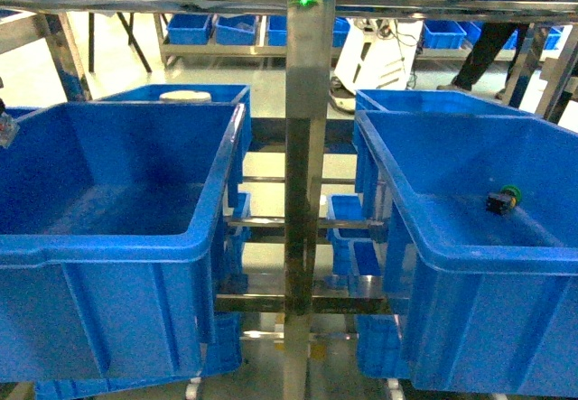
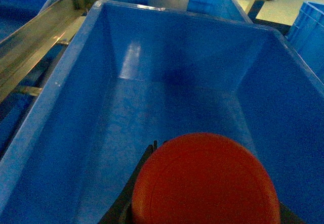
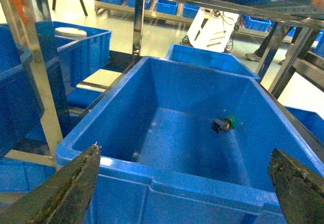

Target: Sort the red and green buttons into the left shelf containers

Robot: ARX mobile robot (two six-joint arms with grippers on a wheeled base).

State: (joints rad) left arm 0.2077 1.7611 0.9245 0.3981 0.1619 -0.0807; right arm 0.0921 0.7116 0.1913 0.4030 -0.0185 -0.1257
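Observation:
A red button fills the bottom of the left wrist view, and my left gripper is shut on it. One dark finger shows beside the cap. It hangs over the inside of the left container, whose floor is bare. A green button with a black body lies on its side on the floor of the right container; the head view shows that button too. My right gripper is open wide just before that container's near rim. Both containers stand on the steel shelf.
A shelf post rises between the two containers. Behind the left container stands another blue bin holding a white cylinder. More small blue bins, a white machine and a person's legs are on the floor beyond.

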